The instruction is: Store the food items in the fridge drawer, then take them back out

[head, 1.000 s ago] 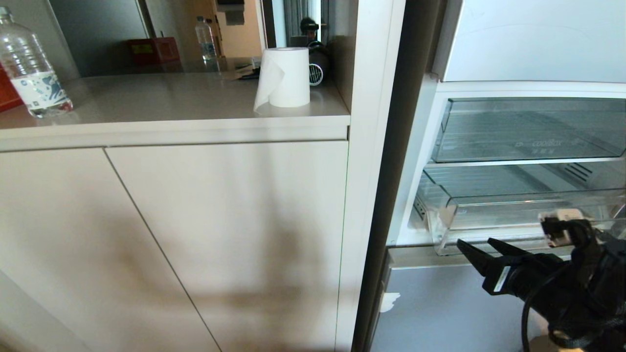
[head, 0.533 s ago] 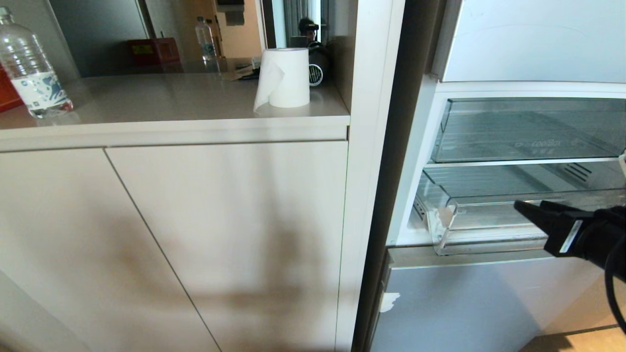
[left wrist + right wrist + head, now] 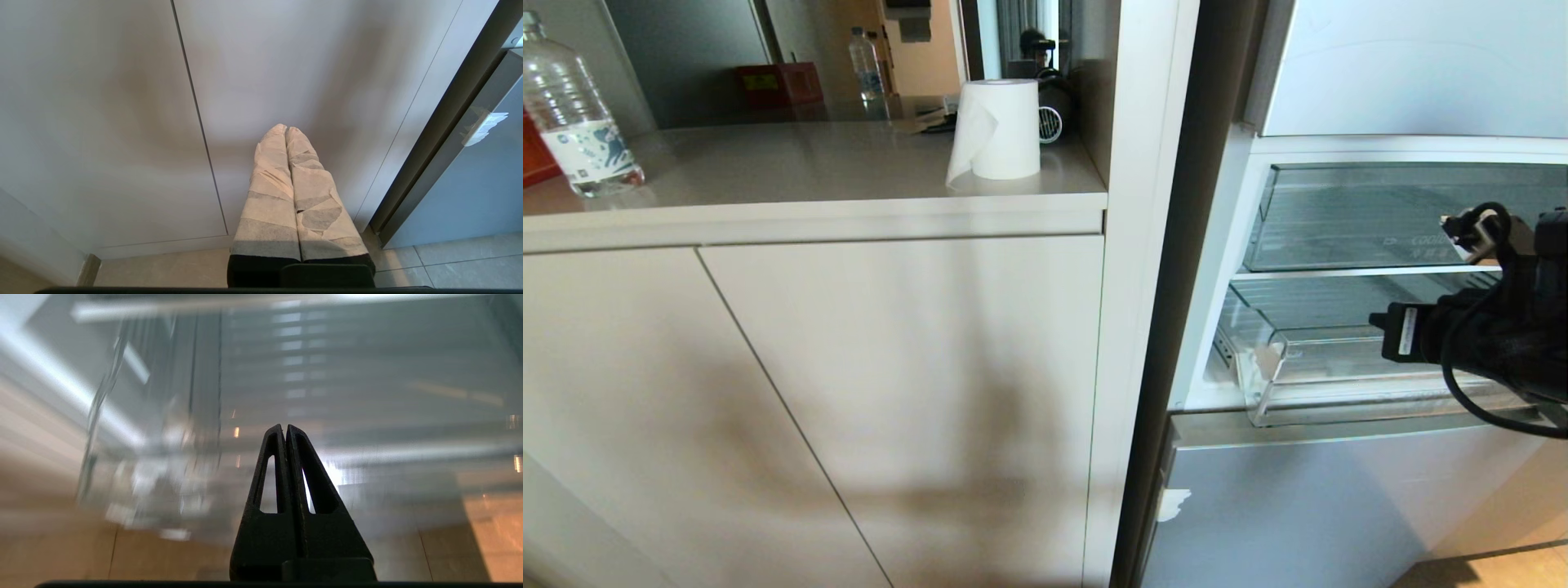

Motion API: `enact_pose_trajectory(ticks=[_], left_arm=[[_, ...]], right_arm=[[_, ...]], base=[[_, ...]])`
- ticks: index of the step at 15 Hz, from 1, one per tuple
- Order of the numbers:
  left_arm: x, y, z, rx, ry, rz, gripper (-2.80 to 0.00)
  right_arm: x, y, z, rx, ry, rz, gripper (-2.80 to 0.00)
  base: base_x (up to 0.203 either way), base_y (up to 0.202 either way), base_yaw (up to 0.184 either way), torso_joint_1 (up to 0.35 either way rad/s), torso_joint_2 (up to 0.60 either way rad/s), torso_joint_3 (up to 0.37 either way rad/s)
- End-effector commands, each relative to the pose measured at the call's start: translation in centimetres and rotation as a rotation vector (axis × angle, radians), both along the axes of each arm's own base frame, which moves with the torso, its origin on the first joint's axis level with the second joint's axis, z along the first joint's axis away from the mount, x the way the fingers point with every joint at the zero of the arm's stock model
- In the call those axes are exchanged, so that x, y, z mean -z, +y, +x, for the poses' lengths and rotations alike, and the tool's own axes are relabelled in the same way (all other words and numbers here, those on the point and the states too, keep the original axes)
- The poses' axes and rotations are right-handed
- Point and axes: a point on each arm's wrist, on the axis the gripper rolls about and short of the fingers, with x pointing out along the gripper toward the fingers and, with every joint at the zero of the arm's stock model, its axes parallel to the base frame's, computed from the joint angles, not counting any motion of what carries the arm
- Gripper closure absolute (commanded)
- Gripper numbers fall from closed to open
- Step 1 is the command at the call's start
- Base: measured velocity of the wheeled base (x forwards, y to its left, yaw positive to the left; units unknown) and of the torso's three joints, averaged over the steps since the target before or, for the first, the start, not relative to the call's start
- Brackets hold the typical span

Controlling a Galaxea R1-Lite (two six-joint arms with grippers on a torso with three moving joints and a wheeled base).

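The right gripper (image 3: pixel 286 428) has its two black fingers pressed together with nothing between them, and in the head view its dark wrist and looping cable sit at the right edge in front of the open fridge compartment. It is level with the fridge drawer (image 3: pixel 1339 384), the lower clear-plastic bin with a plain front lip and a whitish patch at its front left corner. From the right wrist view the fingertips point at blurred, ribbed clear plastic; whether they touch it cannot be told. Above that drawer sits a second clear bin (image 3: pixel 1339 237) with faint printing on its front, partly hidden by the wrist. No red fruit shows in any view, and the part of the drawer that can be seen holds nothing. Below the compartment is a matte silver-blue fridge door panel (image 3: pixel 1298 506). The left gripper (image 3: pixel 286 132), its fingers wrapped in pale tape and closed against each other, hangs low in front of the beige cabinet doors (image 3: pixel 306 73), near the floor tiles. On the countertop (image 3: pixel 792 171) to the left of the fridge stand a roll of white paper (image 3: pixel 998 129) and a clear water bottle (image 3: pixel 574 114), well apart.
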Motion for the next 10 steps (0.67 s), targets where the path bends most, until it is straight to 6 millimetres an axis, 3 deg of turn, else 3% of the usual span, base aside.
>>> enact_pose_trajectory(ticks=[1, 5, 10], left_arm=[[0.0, 0.0, 0.0, 0.000, 0.002, 0.000, 0.00], [0.0, 0.0, 0.0, 0.000, 0.002, 0.000, 0.00], [0.0, 0.0, 0.0, 0.000, 0.002, 0.000, 0.00]], right_arm=[[1.8, 0.0, 3.0, 0.008, 0.019, -0.004, 0.00], [1.2, 0.0, 4.2, 0.009, 0.061, -0.017, 0.00], [-2.3, -0.4, 1.3, 0.008, 0.277, -0.049, 0.00]], base=[[0.000, 0.000, 0.000, 0.000, 0.00, 0.000], [0.000, 0.000, 0.000, 0.000, 0.00, 0.000], [0.000, 0.000, 0.000, 0.000, 0.00, 0.000]])
